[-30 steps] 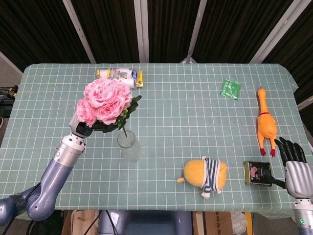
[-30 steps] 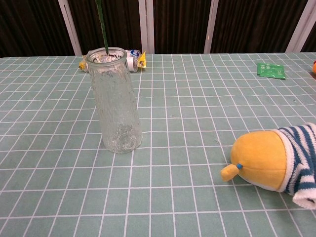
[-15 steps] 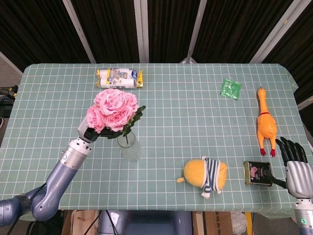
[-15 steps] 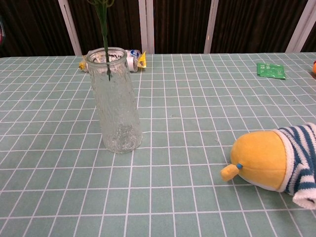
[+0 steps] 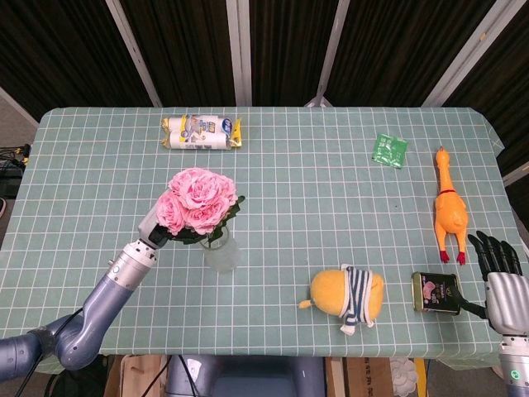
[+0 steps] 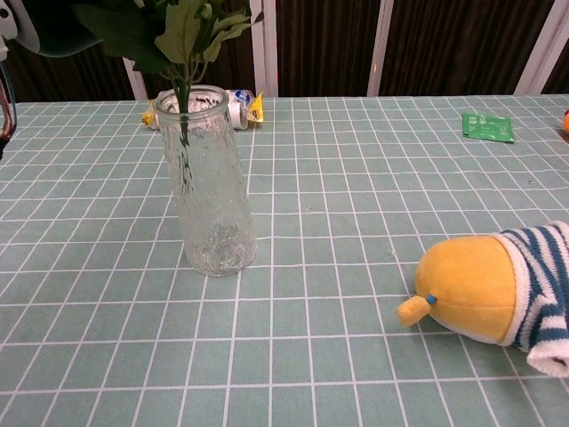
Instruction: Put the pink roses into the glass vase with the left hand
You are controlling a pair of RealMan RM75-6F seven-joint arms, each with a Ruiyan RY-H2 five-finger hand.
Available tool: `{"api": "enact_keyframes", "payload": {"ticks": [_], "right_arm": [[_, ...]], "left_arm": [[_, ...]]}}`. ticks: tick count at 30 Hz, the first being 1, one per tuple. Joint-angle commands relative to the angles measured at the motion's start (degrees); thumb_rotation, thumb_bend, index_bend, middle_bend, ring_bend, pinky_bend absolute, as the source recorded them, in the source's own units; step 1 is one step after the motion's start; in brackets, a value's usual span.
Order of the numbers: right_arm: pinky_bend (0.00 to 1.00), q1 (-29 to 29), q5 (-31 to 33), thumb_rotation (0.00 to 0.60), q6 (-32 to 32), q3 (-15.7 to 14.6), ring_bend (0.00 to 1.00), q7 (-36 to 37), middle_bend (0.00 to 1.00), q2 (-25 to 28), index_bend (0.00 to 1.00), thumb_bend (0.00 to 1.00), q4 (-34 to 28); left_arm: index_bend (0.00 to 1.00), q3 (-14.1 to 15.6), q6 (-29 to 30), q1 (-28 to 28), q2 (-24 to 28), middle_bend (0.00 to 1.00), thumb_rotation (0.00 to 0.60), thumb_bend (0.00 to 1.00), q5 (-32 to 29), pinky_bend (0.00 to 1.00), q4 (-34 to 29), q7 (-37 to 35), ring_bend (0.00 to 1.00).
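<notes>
Pink roses (image 5: 195, 199) held over the glass vase (image 6: 206, 185), stem partway down inside the neck, leaves crowding the rim. Vase upright on the checked tablecloth (image 5: 314, 207), near the front left. Left hand (image 5: 154, 234) gripping the bunch just beneath the blooms, beside the vase mouth. Right hand (image 5: 498, 273) hovering above the table's front right edge, holding nothing, fingers spread apart. Close to it a small tin (image 5: 436, 293) and a rubber chicken (image 5: 449, 208). Plush toy (image 5: 347, 294) lying between vase and tin. Snack packet (image 5: 201, 131) and green sachet (image 5: 389, 150) toward the far edge.
</notes>
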Motion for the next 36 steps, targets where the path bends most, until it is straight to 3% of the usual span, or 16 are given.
{"api": "enact_keyframes", "payload": {"ticks": [1,15,28,36], "right_arm": [[0.00,-0.1,0.1,0.600,0.0,0.1,0.04,0.2,0.07,0.1,0.10,0.27,0.0],[0.00,-0.4,-0.1,0.600,0.6,0.2,0.04,1.4,0.07,0.5,0.10,0.27,-0.2],[0.00,-0.4,-0.1,0.600,0.7,0.3,0.04,2.0,0.07,0.7,0.10,0.27,-0.1],[0.00,-0.5,-0.4,0.600,1.0,0.3,0.04,2.0,0.07,0.7,0.10,0.27,-0.2]], "left_arm": [[0.28,0.5,0.0,-0.1,-0.6,0.36,0.600,0.49,-0.1,0.34,0.5,1.1,0.21],[0.25,1.2,-0.7,0.0,-1.5,0.32,0.600,0.48,-1.7,0.33,0.4,2.5,0.19],[0.05,3.9,-5.8,-0.9,1.6,0.14,0.600,0.26,2.6,0.12,0.6,-1.1,0.01],[0.02,4.8,-6.5,-0.6,4.6,0.13,0.600,0.24,4.9,0.09,0.5,-4.5,0.00]]}}
